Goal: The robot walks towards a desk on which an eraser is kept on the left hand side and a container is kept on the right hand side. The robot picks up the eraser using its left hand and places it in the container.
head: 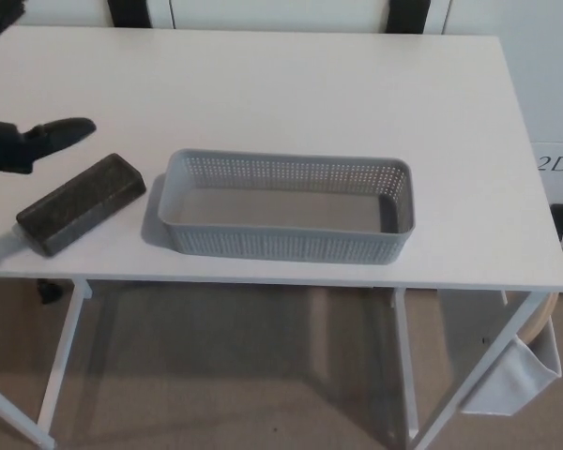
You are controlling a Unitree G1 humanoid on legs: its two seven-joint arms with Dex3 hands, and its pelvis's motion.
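White bench (291,103) seen from above, long edge running across the frame. Beige carpet visible below its front edge, between white legs.

Eraser (81,202): dark, oblong block, lying flat on the bench near the left front corner, set at a diagonal with its right end farther from the front edge. Not touched by anything. A small gap of bare bench separates it from the container.

Container (288,205): grey perforated basket, long and shallow, placed just right of the eraser, roughly mid-bench, close to the front edge. Interior is seen bare down to the floor of the basket.

Left robot hand (28,141): black, entering at the left edge of the frame, positioned just beyond the eraser's far left side. One thick finger is extended to the right, above the bench surface; a second black part is seen at the top left corner, well apart from the first. Fingers are spread; nothing is grasped. No contact with the eraser is seen.

Right robot hand: not seen anywhere in the frame.

White cabinet fronts with dark handles are noted behind the bench.
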